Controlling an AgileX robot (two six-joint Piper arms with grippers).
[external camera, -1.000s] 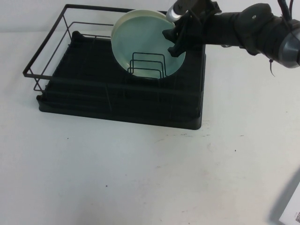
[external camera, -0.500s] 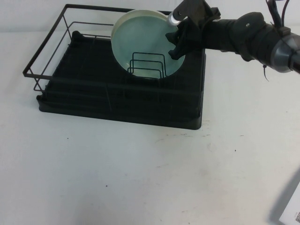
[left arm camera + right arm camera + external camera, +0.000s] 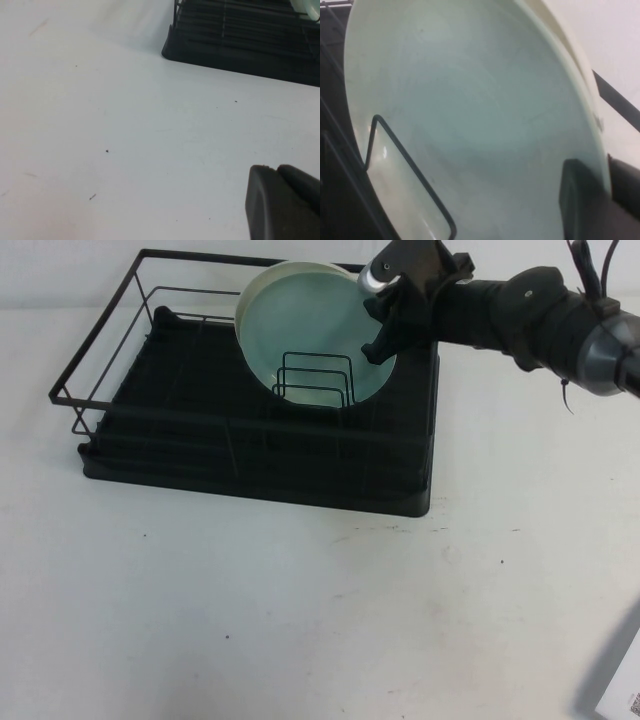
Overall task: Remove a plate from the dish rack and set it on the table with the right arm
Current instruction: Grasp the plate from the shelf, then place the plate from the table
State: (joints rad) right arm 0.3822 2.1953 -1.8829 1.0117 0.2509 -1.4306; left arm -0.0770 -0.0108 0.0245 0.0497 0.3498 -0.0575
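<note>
The pale mint-green plate (image 3: pixel 305 325) stands tilted on edge in the back right of the black dish rack (image 3: pixel 200 455), leaning behind the wire dividers (image 3: pixel 316 376). My right gripper (image 3: pixel 385 332) is at the plate's right rim. In the right wrist view the plate (image 3: pixel 470 100) fills the picture, and the right gripper (image 3: pixel 609 172) has one finger on the plate's face and the other behind its rim, shut on it. My left gripper (image 3: pixel 277 172) is shut and empty, low over the white table (image 3: pixel 125 140), not seen in the high view.
A cream-white plate (image 3: pixel 262 278) stands right behind the mint one, and its rim also shows in the right wrist view (image 3: pixel 555 22). White table (image 3: pixel 300 620) spreads in front of the rack. A grey and white object (image 3: pixel 615 685) sits at the front right corner.
My right gripper has closed on the plate's right rim. The plate stays in the rack.
</note>
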